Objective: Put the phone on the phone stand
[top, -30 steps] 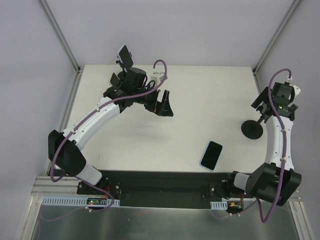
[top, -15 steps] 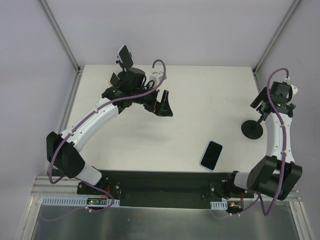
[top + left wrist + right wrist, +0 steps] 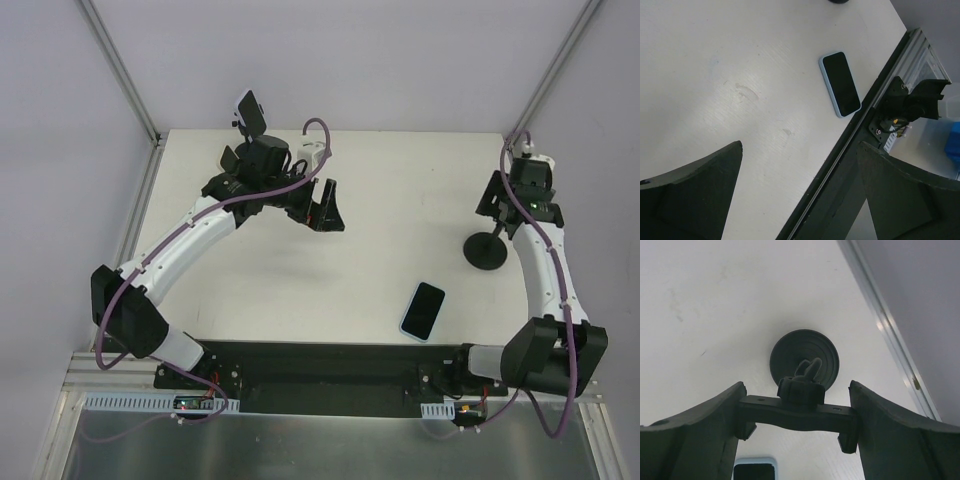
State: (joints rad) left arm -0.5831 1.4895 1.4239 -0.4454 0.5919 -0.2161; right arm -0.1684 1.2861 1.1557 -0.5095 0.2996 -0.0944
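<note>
My right gripper (image 3: 796, 386) has both fingers against the ends of the phone stand's (image 3: 790, 352) crossbar (image 3: 785, 412). The bar spans the whole gap between them, so the jaws are wide apart but closed on that bar. Straight past the jaws the stand's knob rises from the bar, and beyond it the round black base sits flat on the white table (image 3: 400, 200). Behind the bar, on the side of the left-hand finger in the wrist view, a corner of the phone (image 3: 754, 470) peeks in at the frame's edge. It is well apart from the stand and touches neither finger. From overhead the phone (image 3: 423, 310) lies flat, screen up, nearer the arm bases than the right jaws and inward of them.

My left gripper (image 3: 800, 146) is spread wide with nothing between its fingers, only bare table. It hangs above the surface, tilted. Ahead of those jaws and off toward the right-hand finger, the phone (image 3: 840, 83) lies well clear, just beside the black rail (image 3: 840, 165) at the table's edge. Overhead, the left gripper (image 3: 325, 205) sits far across the table from the stand (image 3: 488, 250).
</note>
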